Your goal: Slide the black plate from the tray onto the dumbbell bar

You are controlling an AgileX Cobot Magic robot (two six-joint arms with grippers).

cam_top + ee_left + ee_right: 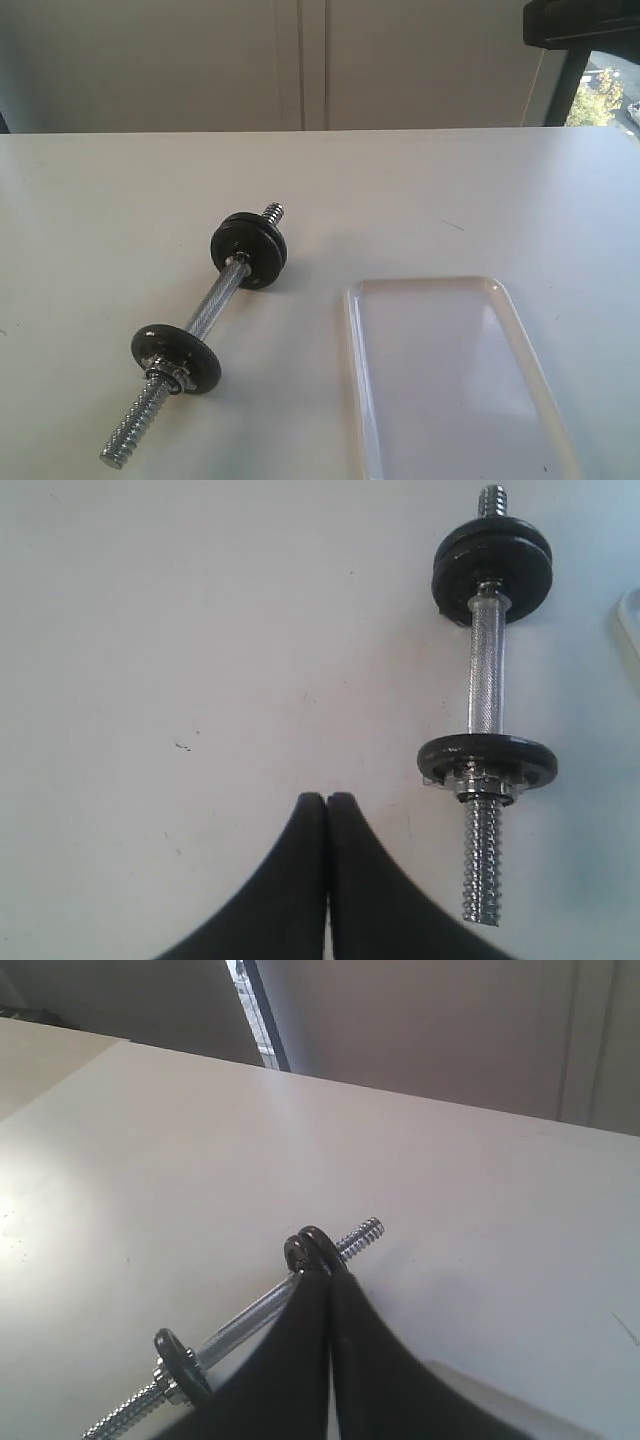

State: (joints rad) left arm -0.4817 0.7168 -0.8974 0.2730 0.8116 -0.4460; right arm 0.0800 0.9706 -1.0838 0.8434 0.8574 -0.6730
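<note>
The dumbbell bar [215,300] lay beside the tray [352,330], the black plate [490,538] on its far end against another disc [492,585]. The left gripper [327,798] and right gripper [330,1272] were closed, empty.

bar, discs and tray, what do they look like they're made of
Bar: looks like chromed steel, with a bright mirror shine, knurled middle and threaded ends.
Discs: probably cast iron painted black, with a dull, slightly rough sheen.
Tray: glossy white, either plastic or glazed ceramic; the soft reflections alone can't settle which.
</note>
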